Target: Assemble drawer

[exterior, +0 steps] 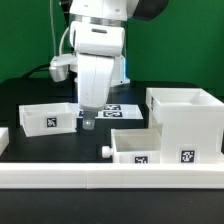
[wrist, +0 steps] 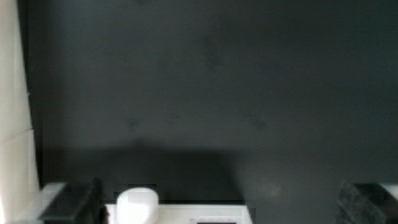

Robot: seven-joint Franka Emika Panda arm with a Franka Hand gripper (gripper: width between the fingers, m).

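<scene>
The large cube-shaped drawer housing [exterior: 186, 122] stands open-topped at the exterior view's right. A shallow tray [exterior: 138, 150] with a round knob [exterior: 104, 152] sticks out from its left side, by the front rail. A second shallow tray [exterior: 48, 117] lies at the exterior view's left. My gripper [exterior: 88, 122] points down over the dark table between the two trays, open and empty. In the wrist view the gripper [wrist: 222, 205] shows both fingertips [wrist: 71, 202] wide apart. The knob [wrist: 137, 205] and a tray edge [wrist: 199, 216] show between them, lower down.
The marker board [exterior: 118, 109] lies flat on the table behind the gripper. A long white rail border [exterior: 110, 180] runs along the front. A white edge [wrist: 11, 100] runs down one side of the wrist view. The table top [wrist: 214, 90] is dark.
</scene>
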